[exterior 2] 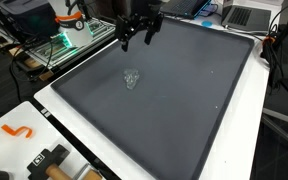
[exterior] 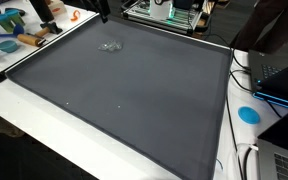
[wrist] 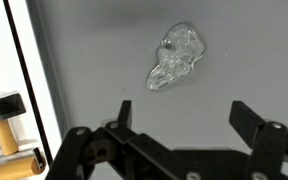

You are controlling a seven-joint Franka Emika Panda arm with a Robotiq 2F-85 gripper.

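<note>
One clear scrap (wrist: 174, 57) on dark mat (exterior: 134, 100), white table (exterior: 24, 105).

A small clear crumpled piece (wrist: 174, 57), glassy and see-through, lies flat on the dark grey mat (wrist: 94, 70) in my wrist view, elongated and angled on a diagonal. It sits ahead of the fingers (wrist: 246, 118), roughly midway between the two, touching neither.
</note>
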